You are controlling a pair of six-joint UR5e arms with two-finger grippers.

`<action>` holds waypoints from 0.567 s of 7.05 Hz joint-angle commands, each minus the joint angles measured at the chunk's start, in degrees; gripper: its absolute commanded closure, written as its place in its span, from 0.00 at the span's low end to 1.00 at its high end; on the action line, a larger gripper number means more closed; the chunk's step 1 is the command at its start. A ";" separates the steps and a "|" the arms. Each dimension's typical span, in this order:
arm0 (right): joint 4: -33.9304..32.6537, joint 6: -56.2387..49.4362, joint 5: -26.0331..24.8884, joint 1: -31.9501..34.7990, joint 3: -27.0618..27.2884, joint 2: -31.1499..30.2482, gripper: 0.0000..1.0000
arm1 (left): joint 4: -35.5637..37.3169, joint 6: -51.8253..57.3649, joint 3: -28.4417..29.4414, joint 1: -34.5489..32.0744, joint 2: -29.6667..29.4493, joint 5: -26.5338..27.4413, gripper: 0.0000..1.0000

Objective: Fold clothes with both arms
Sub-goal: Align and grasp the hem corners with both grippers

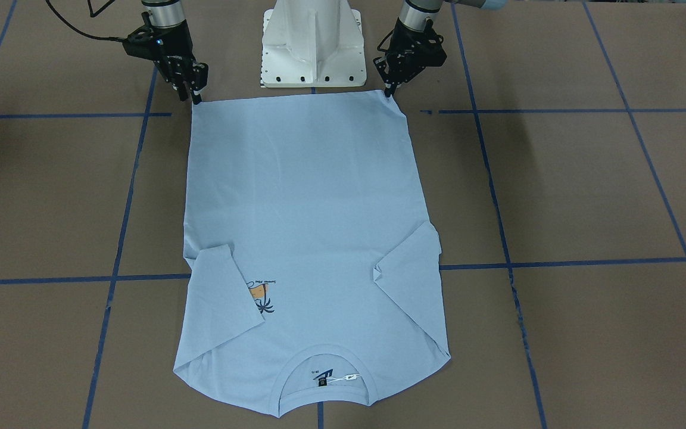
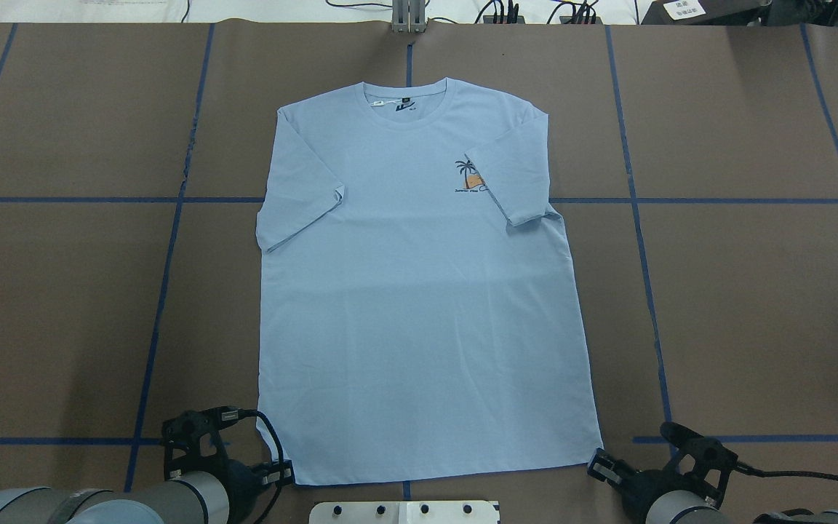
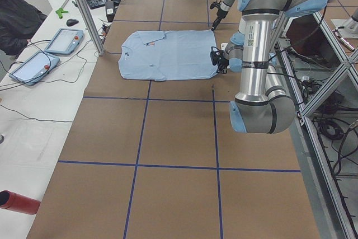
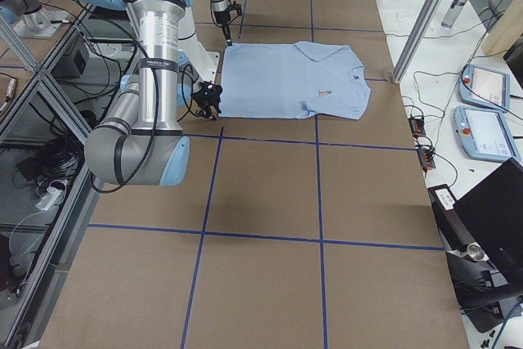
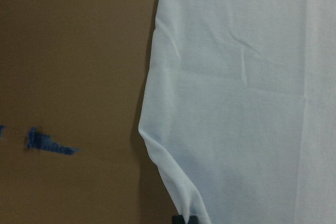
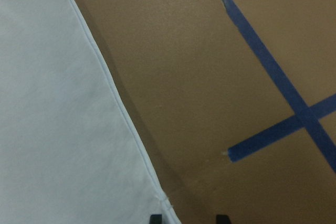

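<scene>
The light blue T-shirt (image 1: 307, 208) lies flat on the brown table, collar away from the robot, both sleeves folded in over the chest; it also shows in the overhead view (image 2: 419, 291). My left gripper (image 1: 389, 91) is down at one hem corner (image 2: 284, 473). In the left wrist view (image 5: 186, 219) its tips are pressed together on the raised cloth (image 5: 247, 103). My right gripper (image 1: 196, 97) is at the other hem corner (image 2: 597, 463). In the right wrist view (image 6: 188, 217) its tips stand apart, with the hem corner (image 6: 160, 200) beside one fingertip.
The white pedestal base (image 1: 313, 47) stands just behind the hem, between the arms. Blue tape lines (image 1: 557, 262) grid the table. In the exterior left view a person (image 3: 17, 20) and two tablets (image 3: 64, 40) sit at the side bench.
</scene>
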 commanded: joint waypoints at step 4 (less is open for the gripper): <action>0.00 0.00 -0.26 0.12 -0.87 1.85 1.00 | 0.00 0.00 0.00 -0.13 -0.07 0.00 1.00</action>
